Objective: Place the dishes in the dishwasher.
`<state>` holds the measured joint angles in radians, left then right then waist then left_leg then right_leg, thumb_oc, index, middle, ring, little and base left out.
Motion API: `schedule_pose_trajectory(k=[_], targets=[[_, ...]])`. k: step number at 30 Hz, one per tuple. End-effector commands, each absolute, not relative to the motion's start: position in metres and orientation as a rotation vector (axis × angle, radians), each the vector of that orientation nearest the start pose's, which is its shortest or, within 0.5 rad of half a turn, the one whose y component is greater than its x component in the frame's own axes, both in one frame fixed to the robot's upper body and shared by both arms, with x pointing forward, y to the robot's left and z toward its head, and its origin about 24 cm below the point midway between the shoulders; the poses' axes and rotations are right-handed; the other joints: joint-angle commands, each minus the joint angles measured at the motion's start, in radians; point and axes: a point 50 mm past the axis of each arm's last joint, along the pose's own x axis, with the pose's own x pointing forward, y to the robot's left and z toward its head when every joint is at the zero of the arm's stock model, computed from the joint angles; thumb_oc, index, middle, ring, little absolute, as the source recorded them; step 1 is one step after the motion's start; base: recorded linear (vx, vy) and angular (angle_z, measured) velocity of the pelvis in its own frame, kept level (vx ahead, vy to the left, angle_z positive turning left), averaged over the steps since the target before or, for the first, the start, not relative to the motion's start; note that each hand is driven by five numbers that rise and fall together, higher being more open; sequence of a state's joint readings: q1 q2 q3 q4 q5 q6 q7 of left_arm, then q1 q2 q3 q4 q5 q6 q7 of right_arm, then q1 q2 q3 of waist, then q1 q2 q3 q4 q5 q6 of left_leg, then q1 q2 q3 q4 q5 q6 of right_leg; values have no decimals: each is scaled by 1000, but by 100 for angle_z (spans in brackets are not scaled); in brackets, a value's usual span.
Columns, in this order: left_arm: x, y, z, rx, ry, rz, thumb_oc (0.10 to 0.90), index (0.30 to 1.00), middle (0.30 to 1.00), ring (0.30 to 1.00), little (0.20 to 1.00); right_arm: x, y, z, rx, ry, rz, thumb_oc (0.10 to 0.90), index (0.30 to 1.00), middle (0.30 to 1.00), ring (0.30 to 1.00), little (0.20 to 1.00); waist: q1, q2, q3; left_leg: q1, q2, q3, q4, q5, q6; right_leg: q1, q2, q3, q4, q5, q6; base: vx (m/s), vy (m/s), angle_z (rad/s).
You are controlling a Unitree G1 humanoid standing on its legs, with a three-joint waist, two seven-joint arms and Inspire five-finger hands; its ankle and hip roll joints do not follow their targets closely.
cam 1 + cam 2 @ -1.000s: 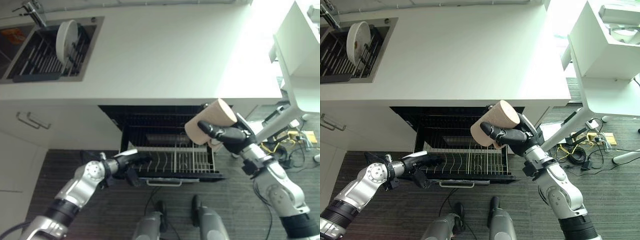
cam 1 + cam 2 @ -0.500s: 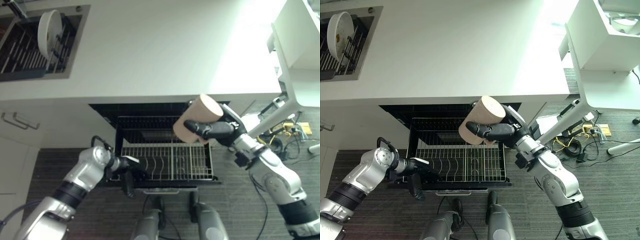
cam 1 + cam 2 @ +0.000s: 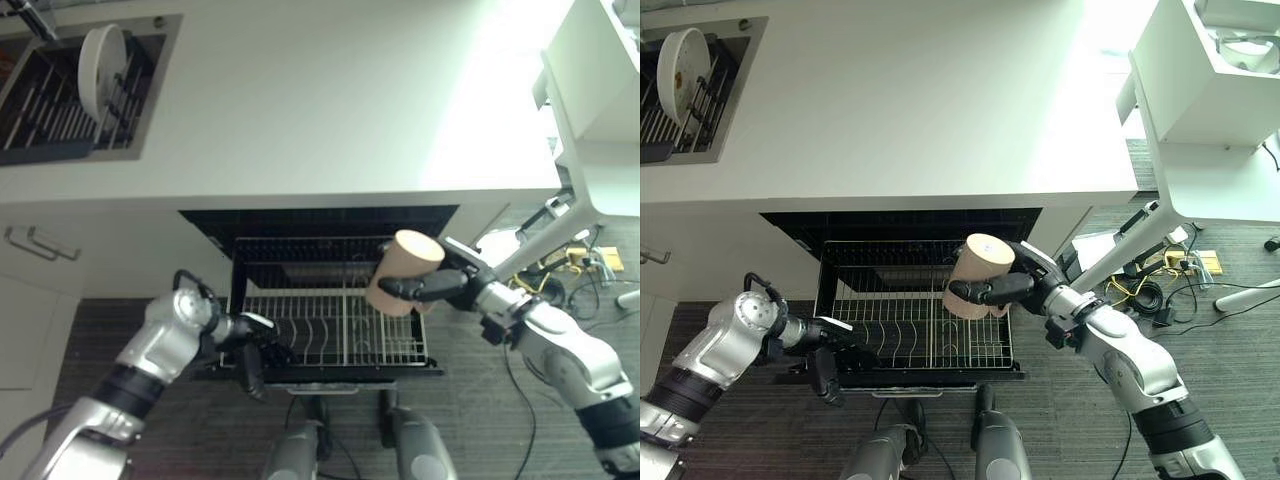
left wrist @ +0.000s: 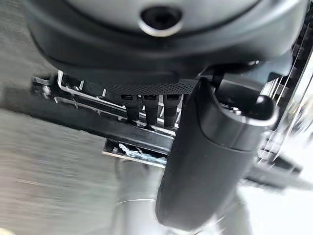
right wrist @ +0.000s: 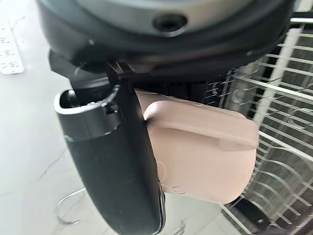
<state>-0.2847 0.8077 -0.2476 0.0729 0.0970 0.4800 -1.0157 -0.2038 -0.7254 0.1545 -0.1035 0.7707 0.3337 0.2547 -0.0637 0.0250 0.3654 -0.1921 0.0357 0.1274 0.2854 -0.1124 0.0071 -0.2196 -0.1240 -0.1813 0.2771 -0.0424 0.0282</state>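
Left hand point(image 3: 250, 350) at front left edge of pulled-out dishwasher rack point(image 3: 330, 325), fingers spread open at rim wire; use it to steady rack. Right hand point(image 3: 1025, 288) grips pink mug point(image 3: 975, 275), thumb across side, mug tilted above rack's right half. You lower mug mouth-down between tines, clear of rack wall, release only once seated. White plate point(image 3: 100, 57) waits in sink rack point(image 3: 45, 110).

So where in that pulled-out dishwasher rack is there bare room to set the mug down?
The rack looks bare of dishes: its middle and right wires, under the mug in the right hand, are free. The front left corner is crowded by the left hand.
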Motion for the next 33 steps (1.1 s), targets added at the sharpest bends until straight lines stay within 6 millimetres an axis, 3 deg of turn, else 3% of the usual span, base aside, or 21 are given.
schedule_pose_trajectory(k=[1,4,5,8,11,13,17,21,33], targets=[[257,232,75,538,553,-852,800,900,900,900,900,280,-207,162,-1,-99,486,400,300,300,300,300,48,-21,-33,-7,99,0,15,-24,-92,28,-52,36,23,-57,122,-17,-85,9],[263,236,104,528,376,-786,800,900,900,900,900,283,-214,154,13,-66,429,400,300,300,300,300,67,-24,-27,-11,97,-10,15,-16,-95,33,-54,26,23,-55,121,4,-65,21],[270,239,121,501,249,-716,800,900,900,900,900,288,-218,149,0,-49,395,400,300,300,300,300,78,-25,-27,-11,95,-15,15,-16,-96,38,-58,19,23,-56,123,18,-39,21],[279,241,147,430,11,-579,800,900,900,900,900,296,-221,140,9,-17,340,400,300,300,300,300,99,-29,-27,-14,88,-27,15,-18,-97,42,-63,5,23,-61,122,7,-55,15],[283,237,164,478,-153,-511,800,900,900,900,900,311,-227,130,-4,35,204,400,300,300,300,300,124,-38,-20,-27,82,-47,15,-17,-99,35,-68,-9,23,-61,118,-38,-71,17],[284,233,168,456,-228,-477,800,900,900,900,900,322,-237,125,-17,66,110,400,300,300,300,300,141,-40,-21,-34,79,-58,15,-16,-98,36,-68,-18,23,-64,113,-21,-46,24],[285,217,173,453,-307,-505,800,900,900,900,900,337,-253,135,-79,39,-23,400,300,300,300,300,171,-39,-14,-45,69,-81,15,-13,-99,33,-75,-40,23,-60,111,-1,-37,8],[285,211,177,474,-338,-529,800,900,900,900,900,343,-262,129,-64,56,-58,400,300,300,300,300,185,-32,-11,-50,63,-94,15,-15,-99,30,-79,-53,23,-59,109,4,-22,13],[283,202,180,483,-369,-564,800,900,900,900,900,350,-287,120,-291,141,-146,400,300,300,300,300,194,-1,-8,-60,56,-104,15,-12,-105,19,-90,-65,23,-56,108,-3,16,5]])
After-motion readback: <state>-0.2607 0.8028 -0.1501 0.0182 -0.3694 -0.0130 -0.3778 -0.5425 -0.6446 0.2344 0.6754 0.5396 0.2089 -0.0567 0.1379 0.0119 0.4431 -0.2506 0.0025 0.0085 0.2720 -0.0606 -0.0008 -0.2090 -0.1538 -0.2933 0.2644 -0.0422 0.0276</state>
